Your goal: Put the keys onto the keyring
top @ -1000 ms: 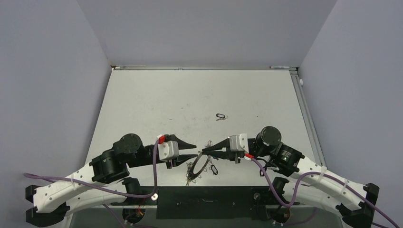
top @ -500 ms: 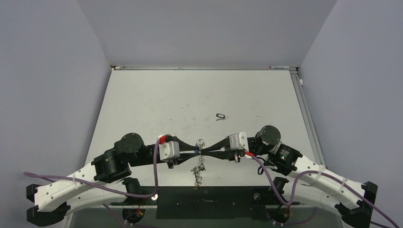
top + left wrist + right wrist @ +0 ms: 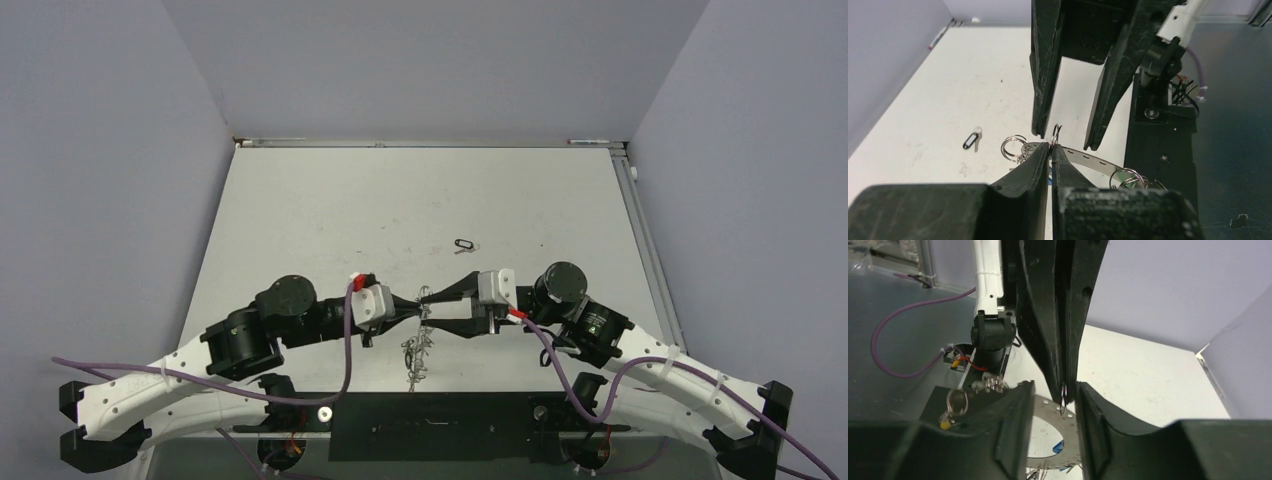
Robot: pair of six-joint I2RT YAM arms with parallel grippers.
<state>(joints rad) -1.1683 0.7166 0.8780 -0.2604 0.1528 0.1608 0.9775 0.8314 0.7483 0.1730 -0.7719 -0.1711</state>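
hanging in the air over the near middle of the counter (image 3: 300,220), the keyring (image 3: 1088,159) is pinched at its rim by the left claw (image 3: 1050,152), whose jaws are pressed fully together on one of the small loops on the grey band. several keys (image 3: 413,352) already dangle in a bunch beneath it, down towards the near edge; a yellow tag shows among them in the right wrist view.

the right claw (image 3: 1054,385) faces the left one tip to tip. its jaws stand partly apart, one on either side of the pinched spot, and they appear to grip nothing.

one loose key with a black tag (image 3: 462,244) lies flat on the counter, well apart from the ring. it sits beyond the two claws, farther from the bases and a little to the right, so the right arm is the nearer one and also the free one. the tag's long axis runs roughly side to side across the counter. by my reckoning the fetch falls to the right claw, which would reach forward and set its jaws across the tag's narrow width while the left holds the ring up.
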